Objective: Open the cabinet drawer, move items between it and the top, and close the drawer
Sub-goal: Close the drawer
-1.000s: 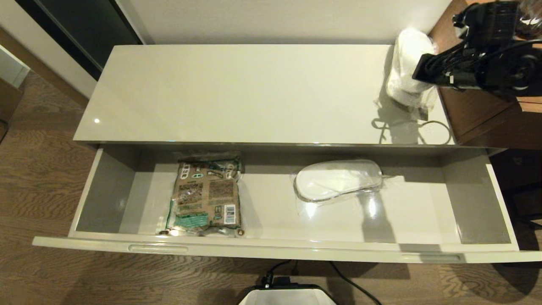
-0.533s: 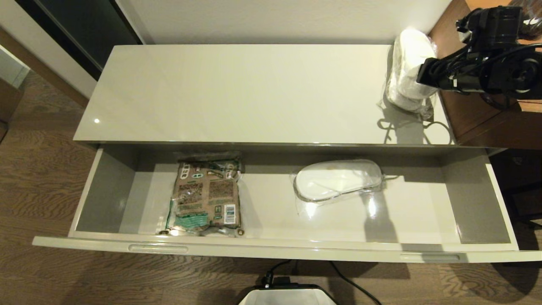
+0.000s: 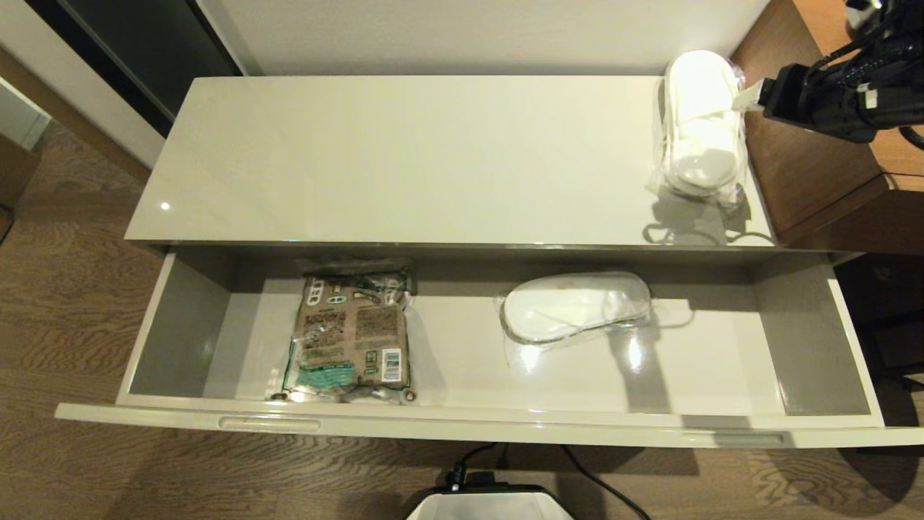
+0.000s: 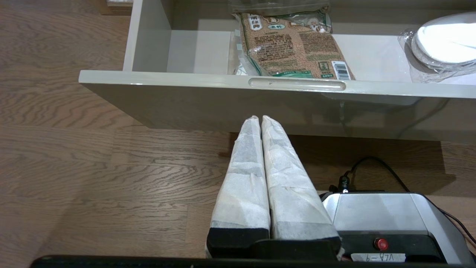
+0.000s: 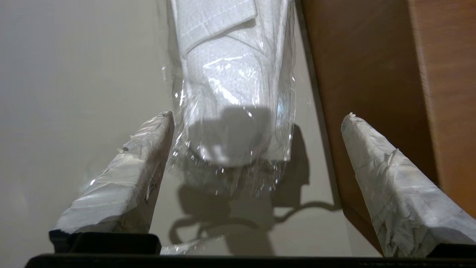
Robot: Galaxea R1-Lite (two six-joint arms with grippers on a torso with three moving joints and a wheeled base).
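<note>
The right gripper [image 5: 256,115], jaws now spread wide and empty, has drawn back from the wrapped slippers [image 3: 702,123] left lying flat at the top's [image 3: 404,159] right end, so that transfer looks finished.

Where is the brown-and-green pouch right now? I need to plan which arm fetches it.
In the head view the brown-and-green pouch lies flat in the open drawer, left of centre, against the front rim and left of the wrapped slippers.
</note>
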